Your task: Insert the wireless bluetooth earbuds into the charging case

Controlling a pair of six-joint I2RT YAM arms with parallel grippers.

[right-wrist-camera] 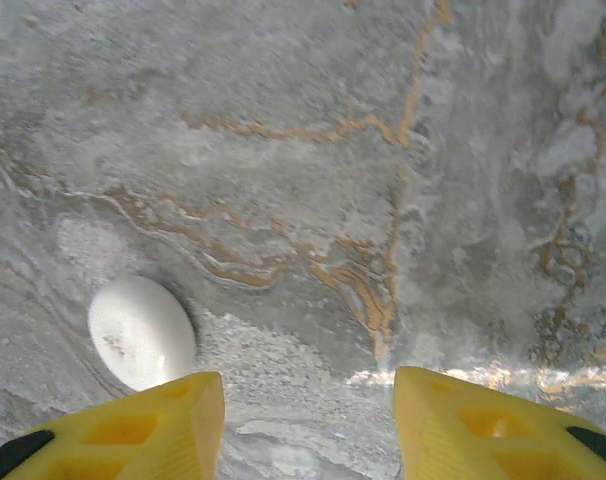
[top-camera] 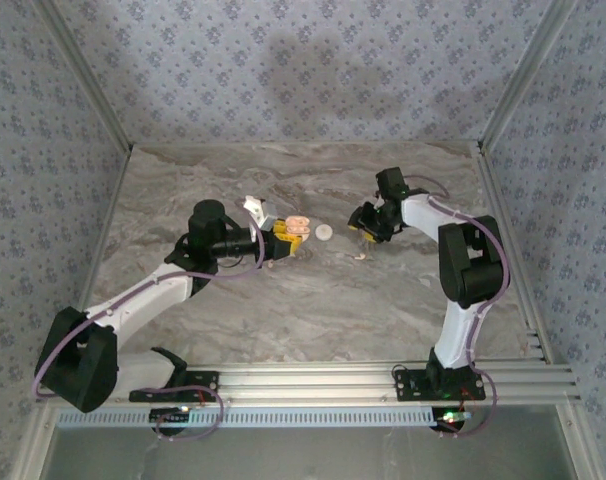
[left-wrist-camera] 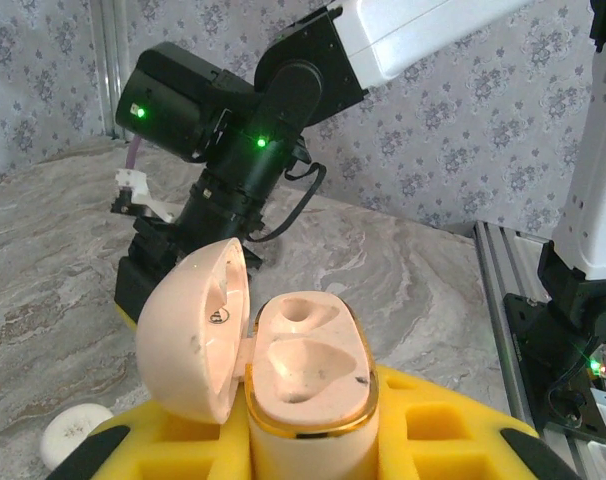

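Observation:
The tan charging case (left-wrist-camera: 311, 372) stands upright between the yellow fingers of my left gripper (left-wrist-camera: 313, 452), which is shut on it. Its lid (left-wrist-camera: 191, 335) hangs open to the left and both hollows are bare. In the top view the case (top-camera: 298, 227) sits at the left gripper (top-camera: 286, 238). One white round disc lies on the table between the two grippers, showing in both wrist views. My right gripper (right-wrist-camera: 308, 380) hovers open over bare table, the disc by its left finger. A small pale bit (top-camera: 360, 257) lies near the right gripper (top-camera: 362, 222).
The marble-patterned table (top-camera: 313, 300) is walled by patterned panels on three sides. An aluminium rail (top-camera: 313, 382) carries both arm bases at the near edge. The right arm's dark wrist (left-wrist-camera: 233, 190) stands close behind the open case.

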